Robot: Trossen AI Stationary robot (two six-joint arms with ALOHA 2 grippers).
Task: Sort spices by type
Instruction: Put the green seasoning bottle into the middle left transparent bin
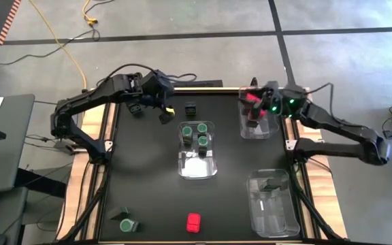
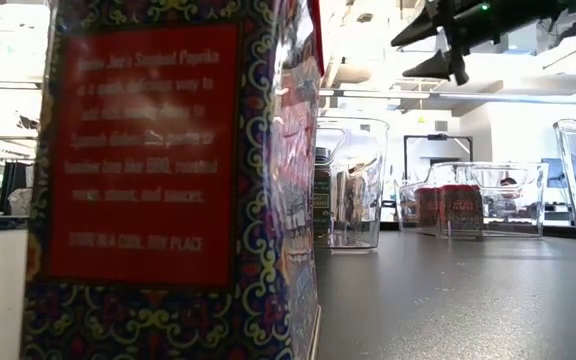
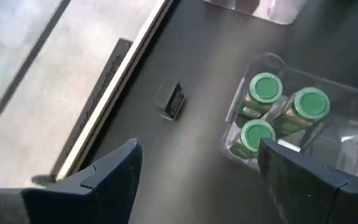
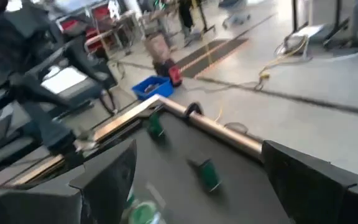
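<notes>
Three green-topped jars (image 1: 197,132) stand in the clear middle bin (image 1: 197,167). Red boxes (image 1: 252,99) sit in the far right bin (image 1: 269,129), and a dark container (image 1: 272,182) lies in the near right bin (image 1: 272,221). A small dark tin (image 3: 171,101) rests on the table near the far edge. By the near edge are a red box (image 1: 193,222), a green-topped jar (image 1: 128,226) and a dark one (image 1: 118,214). My left gripper (image 3: 197,180) hangs open above the table, left of the dark tin. My right gripper (image 4: 197,186) is open above the far right bin.
In the low view the red box (image 2: 168,180) fills the left foreground and hides that side of the table. Bare black table (image 1: 148,177) lies between the bins and the near edge. Wooden rails (image 1: 101,129) border the table.
</notes>
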